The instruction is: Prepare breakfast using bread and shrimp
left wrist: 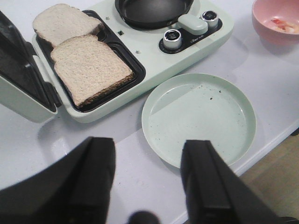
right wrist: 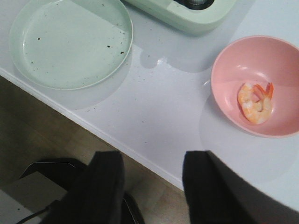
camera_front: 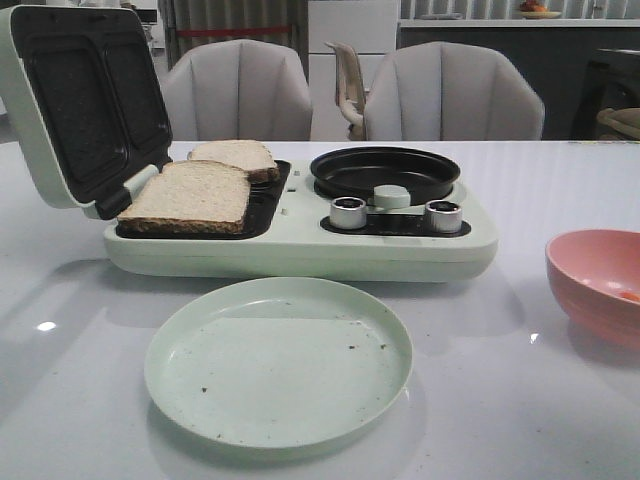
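Note:
Two bread slices (camera_front: 190, 196) (camera_front: 235, 157) lie side by side in the open sandwich tray of the pale green breakfast maker (camera_front: 300, 245); they also show in the left wrist view (left wrist: 91, 67) (left wrist: 63, 21). A shrimp (right wrist: 254, 102) lies in the pink bowl (right wrist: 280, 60), which stands at the table's right (camera_front: 595, 280). My left gripper (left wrist: 147, 144) is open and empty, above the table's front edge beside the green plate (left wrist: 201, 116). My right gripper (right wrist: 152, 156) is open and empty, over the table's front edge, short of the bowl. Neither gripper shows in the front view.
The green plate (camera_front: 280, 360) sits in front of the maker. The maker's lid (camera_front: 80, 100) stands open at the left. Its round black pan (camera_front: 385, 172) and two knobs (camera_front: 348, 212) (camera_front: 443, 216) are on the right half. Chairs (camera_front: 240, 90) stand behind the table.

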